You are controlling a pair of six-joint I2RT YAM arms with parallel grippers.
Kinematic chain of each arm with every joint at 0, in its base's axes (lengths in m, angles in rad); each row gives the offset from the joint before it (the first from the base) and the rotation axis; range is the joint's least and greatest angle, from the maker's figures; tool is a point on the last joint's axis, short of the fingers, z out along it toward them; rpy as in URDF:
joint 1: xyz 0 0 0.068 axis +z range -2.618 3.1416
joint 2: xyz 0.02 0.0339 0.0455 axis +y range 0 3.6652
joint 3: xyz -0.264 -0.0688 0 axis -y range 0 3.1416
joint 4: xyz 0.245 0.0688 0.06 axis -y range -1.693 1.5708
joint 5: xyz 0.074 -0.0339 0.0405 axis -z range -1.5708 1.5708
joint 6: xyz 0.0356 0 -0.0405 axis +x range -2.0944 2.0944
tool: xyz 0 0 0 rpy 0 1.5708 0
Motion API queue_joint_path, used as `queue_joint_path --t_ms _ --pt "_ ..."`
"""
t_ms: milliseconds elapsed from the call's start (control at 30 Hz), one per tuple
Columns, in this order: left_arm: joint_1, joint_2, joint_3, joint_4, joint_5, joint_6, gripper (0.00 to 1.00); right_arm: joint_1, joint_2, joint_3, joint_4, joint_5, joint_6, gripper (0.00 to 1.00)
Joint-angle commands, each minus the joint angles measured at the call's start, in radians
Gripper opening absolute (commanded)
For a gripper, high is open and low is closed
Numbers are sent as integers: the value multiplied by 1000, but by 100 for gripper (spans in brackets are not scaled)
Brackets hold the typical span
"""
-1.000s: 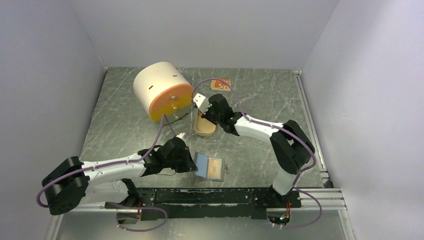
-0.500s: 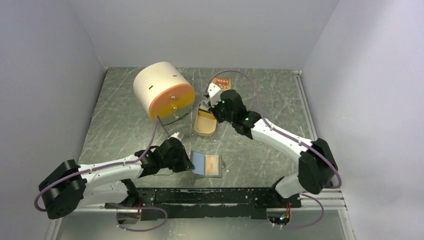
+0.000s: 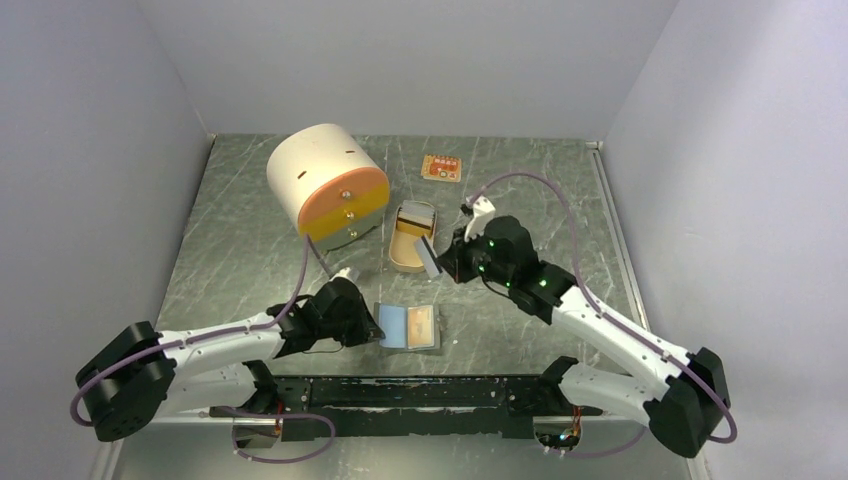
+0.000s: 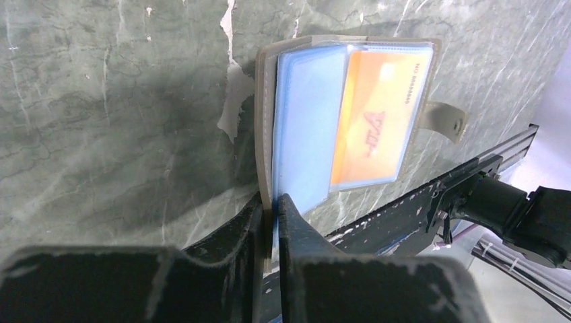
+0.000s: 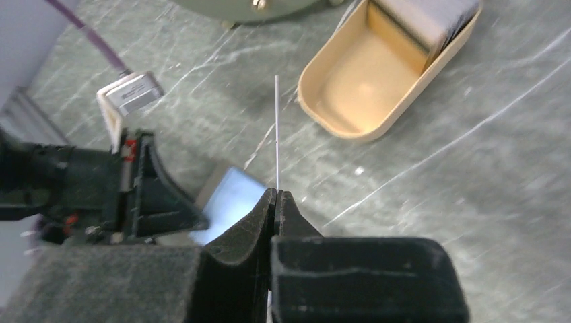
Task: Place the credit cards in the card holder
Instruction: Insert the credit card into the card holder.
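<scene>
Over on the left: pinching the near edge of the open card holder (image 4: 303,121) with nearly closed jaws, flat on the desk (image 3: 250,250) up front, orange card (image 4: 374,128) tucked in 1 sleeve. Further right: clamping a grey card (image 3: 429,256) edge-on in fully closed jaws, hovering near the tan tin (image 3: 405,250).

The holder (image 3: 408,327) lies open up front, left gripper (image 3: 378,330) on its left edge, inner card (image 3: 422,325) in its right half. The tin (image 3: 410,238) is behind it, drum (image 3: 325,182) left of that, back card (image 3: 441,167) farthest. Right gripper (image 3: 441,262) has its held card (image 3: 428,256) just right of the tin.
</scene>
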Motion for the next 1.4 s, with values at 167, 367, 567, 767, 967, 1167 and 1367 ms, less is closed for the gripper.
queue_joint_path --t_ms 167,367,567,767,967,1167,1367 --pt "7 60 -2 53 41 3 19 39 -131 -278 202 -141 493 0" --pt "8 25 -20 56 38 -8 25 161 -112 -412 337 -67 660 0" --pt "8 17 -35 64 40 -16 24 223 -80 -493 412 36 727 0" --pt "8 30 -41 77 54 -21 18 223 -66 -542 440 70 746 0" --pt "7 21 -66 104 57 -26 18 223 -31 -577 486 69 754 0" --pt "8 40 -38 83 54 -1 18 224 27 -600 579 41 758 0" --pt "8 47 -33 84 53 3 18 223 48 -628 646 24 778 0"
